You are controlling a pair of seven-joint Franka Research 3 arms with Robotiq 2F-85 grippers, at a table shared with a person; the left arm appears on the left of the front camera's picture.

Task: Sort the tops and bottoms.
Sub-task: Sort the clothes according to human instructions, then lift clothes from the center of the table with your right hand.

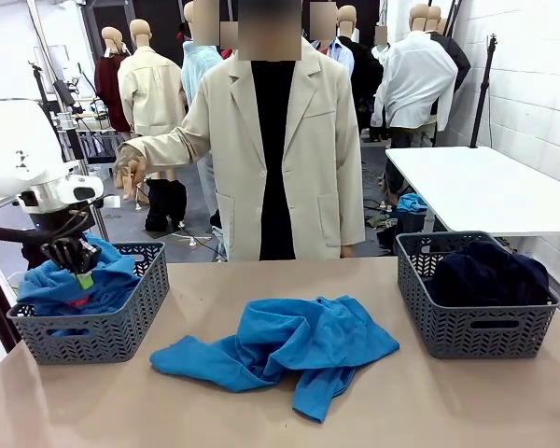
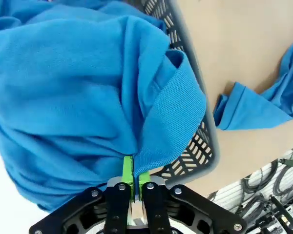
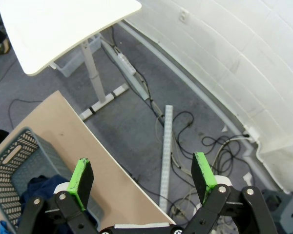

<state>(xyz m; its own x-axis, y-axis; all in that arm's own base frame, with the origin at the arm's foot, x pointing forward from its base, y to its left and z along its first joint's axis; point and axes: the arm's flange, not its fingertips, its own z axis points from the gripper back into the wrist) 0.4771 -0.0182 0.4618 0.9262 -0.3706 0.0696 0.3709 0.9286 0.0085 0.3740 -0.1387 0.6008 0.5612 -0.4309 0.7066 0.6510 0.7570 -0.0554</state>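
Count, near to far: one loose top [image 1: 289, 350] is lying spread on the tan table [image 1: 429, 411], closest to the camera. Two grey baskets are sitting just behind it. The left basket [image 1: 121, 322] is to the loose top's left and the right basket [image 1: 467, 331] to its right, neither touching it. The left basket is holding the binned top [image 2: 88, 87], blue knit heaping above the rim; can't tell if that's one garment or more. The right basket is carrying the bottoms [image 1: 490, 271], a dark navy heap, piece count not readable.

Jaws: the left gripper [image 2: 133, 168] is hanging over the left basket, left of the loose top, with its jaws pressing together on a ribbed fold of the binned top. The right gripper [image 3: 142, 173] is hovering right of the loose top, past the right basket, and is looking down over the table edge at grey floor. Its jaws are standing fully spread, gripping nothing and touching nothing.

Beyond the loose top, one person [image 1: 280, 140] in a cream jacket is standing at the far table edge, holding one hand [image 1: 129, 171] up above the left basket. Farther back and right of the loose top, one white table [image 1: 485, 187] is standing by the brick wall.
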